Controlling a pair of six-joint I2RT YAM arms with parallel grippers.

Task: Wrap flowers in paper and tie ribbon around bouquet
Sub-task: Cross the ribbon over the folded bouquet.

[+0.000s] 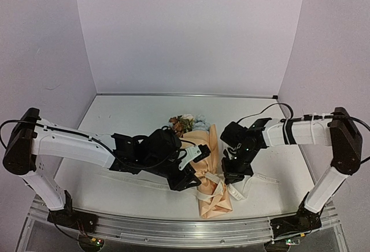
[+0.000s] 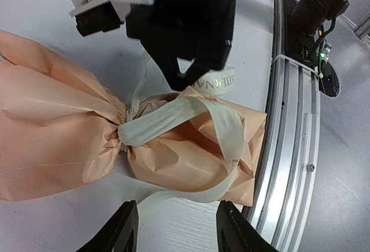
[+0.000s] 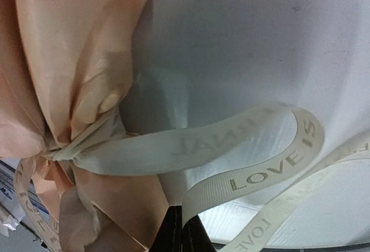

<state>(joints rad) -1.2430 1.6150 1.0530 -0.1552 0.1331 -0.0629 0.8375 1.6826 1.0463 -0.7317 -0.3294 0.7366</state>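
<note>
The bouquet lies on the white table, a cone of tan paper with flowers showing at its far end. The cream ribbon is cinched around the narrow part of the paper. My left gripper hovers at the bouquet's left side. Its jaws are open and empty, with a ribbon strand on the table just beyond. My right gripper is shut on a loop of the lettered ribbon, pinched at the fingertips. It also shows from the left wrist.
An aluminium rail runs along the near table edge, close to the bouquet's stem end. A loose ribbon tail lies to the right. The right arm's base stands on the rail. White walls enclose the table.
</note>
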